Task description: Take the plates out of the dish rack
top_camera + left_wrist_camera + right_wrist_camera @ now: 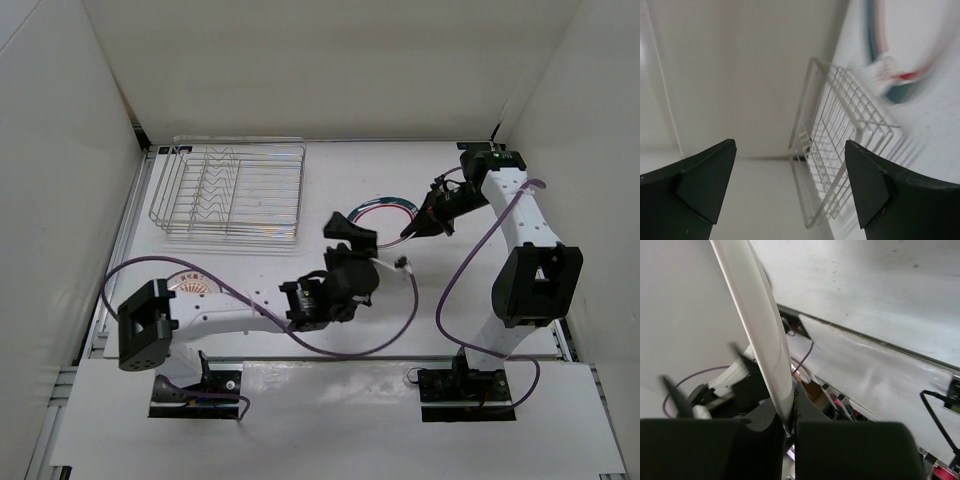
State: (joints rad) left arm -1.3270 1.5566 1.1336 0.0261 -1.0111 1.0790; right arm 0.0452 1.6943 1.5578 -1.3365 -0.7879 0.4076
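The silvery wire dish rack (232, 190) stands at the back left with no plate in its slots; it also shows in the left wrist view (840, 150). My right gripper (422, 222) is shut on the rim of the teal-and-red ringed plate (385, 208), held high over the table's middle. The right wrist view shows that plate edge-on (760, 330) between my right gripper's fingers (788, 425). The same plate is blurred in the left wrist view (892, 75). An orange sunburst plate (195, 285) lies flat at the near left, partly under my left arm. My left gripper (347, 228) (790, 185) is open and empty, right of the rack.
White walls close in the table on the left, back and right. Purple cables (440, 290) loop over the table's near half. The arm bases (195, 390) sit at the near edge.
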